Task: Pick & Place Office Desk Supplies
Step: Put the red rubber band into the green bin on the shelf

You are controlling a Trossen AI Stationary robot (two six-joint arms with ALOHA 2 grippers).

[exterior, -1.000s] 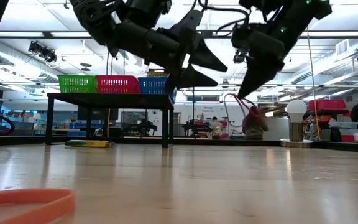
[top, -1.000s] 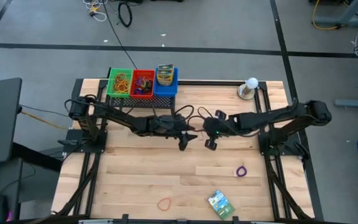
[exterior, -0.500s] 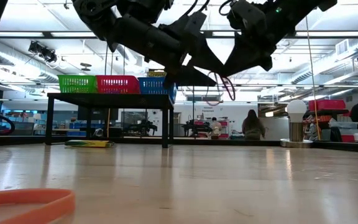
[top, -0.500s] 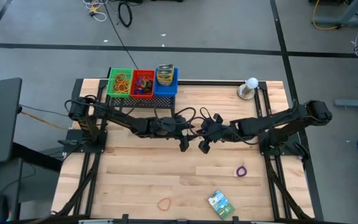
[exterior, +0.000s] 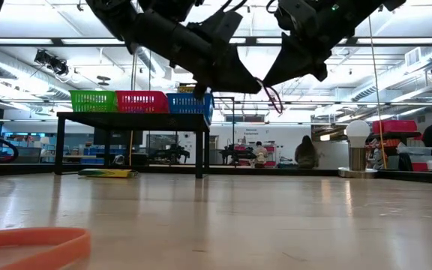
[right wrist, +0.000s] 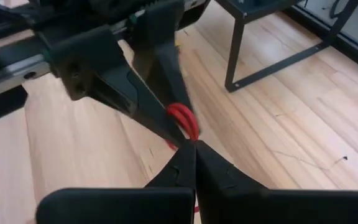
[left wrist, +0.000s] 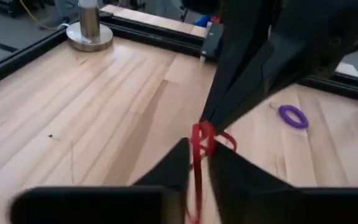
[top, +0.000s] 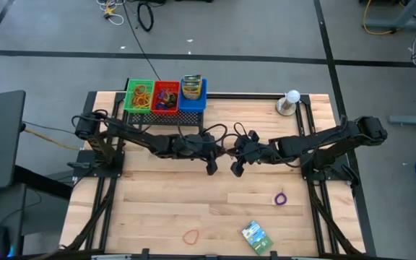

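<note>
High view shows the left pincer (top: 212, 167) and the right pincer (top: 235, 170) meeting tip to tip above the middle of the bench (top: 157, 209). Both are raised well off the wood. Between them hangs a red band (left wrist: 201, 142), a thin loop. The right pincer is pressed together on it, with the loop bulging out just past its tips in the right wrist view (right wrist: 183, 121). The left pincer has its fingers (left wrist: 169, 168) nearly together on either side of the same loop, which runs down through the narrow gap between them; whether they truly pinch it cannot be told. In the low view the band (exterior: 270, 96) dangles just under the point where the two pincers touch.

Well off from both pincers, toward the front edge of the bench, lie a purple band (top: 280, 198), an orange band (top: 191, 236) and a green packet (top: 255, 236). Behind the left pincer stands a black rack (top: 166, 115) carrying a green bin (top: 139, 97), a red bin (top: 166, 97) and a blue bin (top: 193, 89). A white ball on a base (top: 291, 101) sits at the far corner behind the right pincer.
</note>
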